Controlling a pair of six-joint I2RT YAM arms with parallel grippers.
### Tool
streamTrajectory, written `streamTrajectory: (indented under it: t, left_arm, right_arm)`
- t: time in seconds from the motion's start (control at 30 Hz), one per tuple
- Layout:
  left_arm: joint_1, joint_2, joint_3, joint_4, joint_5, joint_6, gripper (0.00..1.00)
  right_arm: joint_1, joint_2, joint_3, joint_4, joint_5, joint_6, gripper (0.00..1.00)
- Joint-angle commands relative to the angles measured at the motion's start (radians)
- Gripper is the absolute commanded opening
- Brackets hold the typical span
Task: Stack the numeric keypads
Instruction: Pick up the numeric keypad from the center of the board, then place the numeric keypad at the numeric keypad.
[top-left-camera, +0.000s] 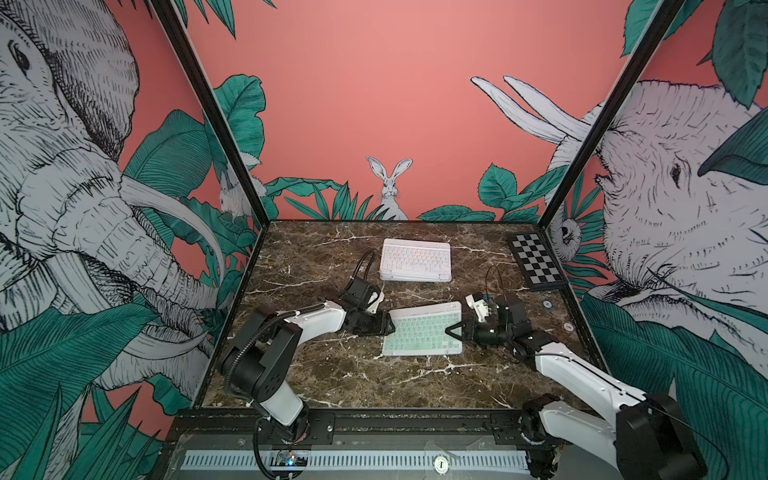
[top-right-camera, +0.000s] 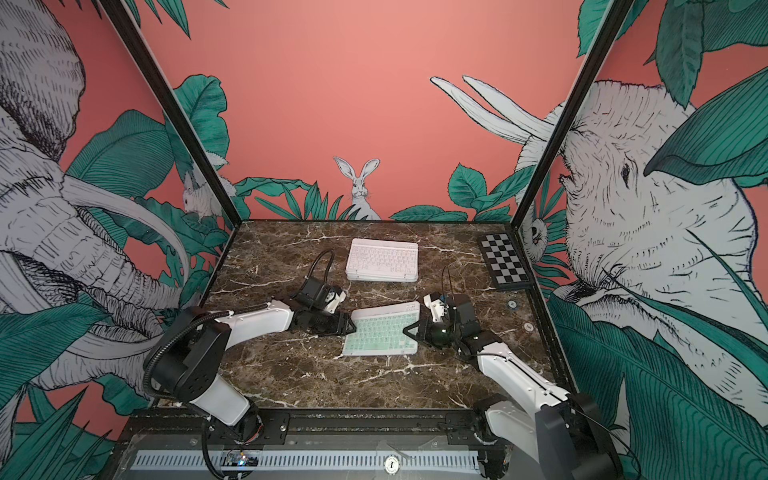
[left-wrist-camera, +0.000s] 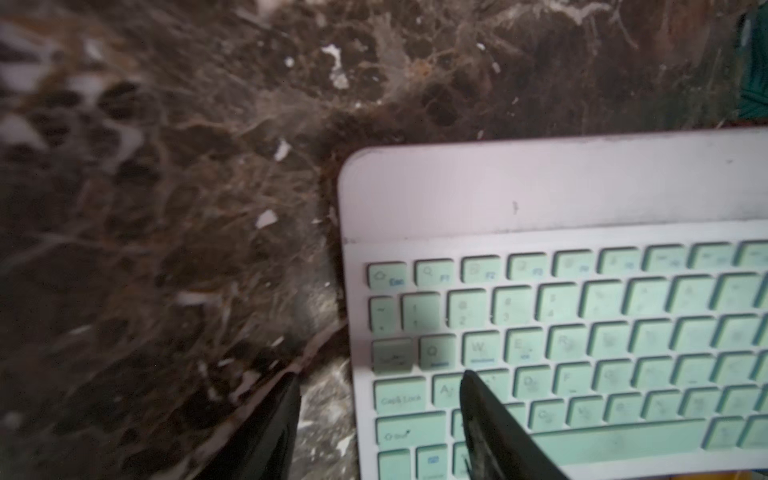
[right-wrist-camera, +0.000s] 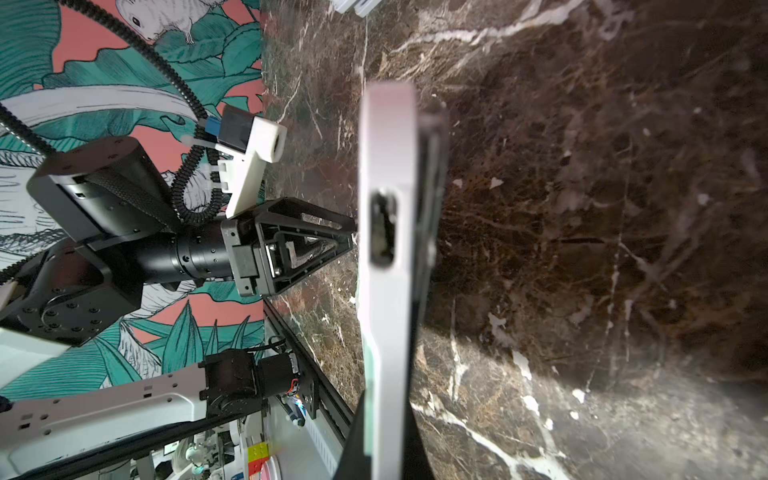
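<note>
Marble table (top-left-camera: 332, 374) carries a stack of keypads (top-left-camera: 415, 260) at the back, while the loose green keypad (top-left-camera: 422, 330) lies nearer, right hand (top-left-camera: 452, 331) clamped on its right edge, left hand (top-left-camera: 390, 327) part-open astride its left, likely the final lift.

"Esc", "Caps Lock" on mint keypad (left-wrist-camera: 582, 316)

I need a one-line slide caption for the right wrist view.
Edge-on mint keypad clamped by the right gripper, left gripper at its far side.

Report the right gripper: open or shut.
Shut: right gripper clamps the mint keypad, its white edge between the fingers in the right wrist view.
</note>
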Motion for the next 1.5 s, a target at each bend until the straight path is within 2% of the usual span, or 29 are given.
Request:
streamTrajectory:
  t: [0.0,0.2,0.37,0.63,0.77,0.93,1.0,1.13,1.47]
  left_arm:
    - [0.015,-0.096,0.049,-0.145,-0.125,-0.013,0.63]
    - [0.084,-0.250,0.118,-0.265,-0.164,-0.017,0.66]
    - [0.132,-0.270,0.208,-0.364,-0.160,0.011,0.66]
    - [0.145,-0.204,0.318,-0.405,-0.195,0.031,0.67]
    - [0.150,-0.161,0.341,-0.402,-0.186,0.021,0.66]
    - [0.150,-0.141,0.342,-0.370,-0.178,-0.005,0.66]
    - [0.151,-0.133,0.342,-0.363,-0.175,-0.011,0.67]
    - [0.150,-0.117,0.327,-0.349,-0.173,-0.021,0.66]
    - [0.150,-0.076,0.352,-0.378,-0.168,-0.003,0.66]
  right_arm:
    - [-0.007,-0.022,0.030,0.012,-0.039,0.003,0.00]
    - [-0.023,0.002,0.182,-0.006,-0.092,0.016,0.00]
    - [-0.054,0.089,0.324,0.029,-0.128,0.025,0.00]
    - [-0.119,0.423,0.599,0.186,-0.185,0.019,0.00]
    - [-0.151,0.603,0.727,0.165,-0.220,-0.046,0.00]
    - [-0.197,0.792,0.812,0.345,-0.307,0.062,0.00]
    - [-0.207,0.846,0.852,0.356,-0.337,0.070,0.00]
    - [-0.216,0.910,0.940,0.251,-0.366,-0.011,0.00]
    - [-0.252,1.028,0.988,0.279,-0.431,0.015,0.00]
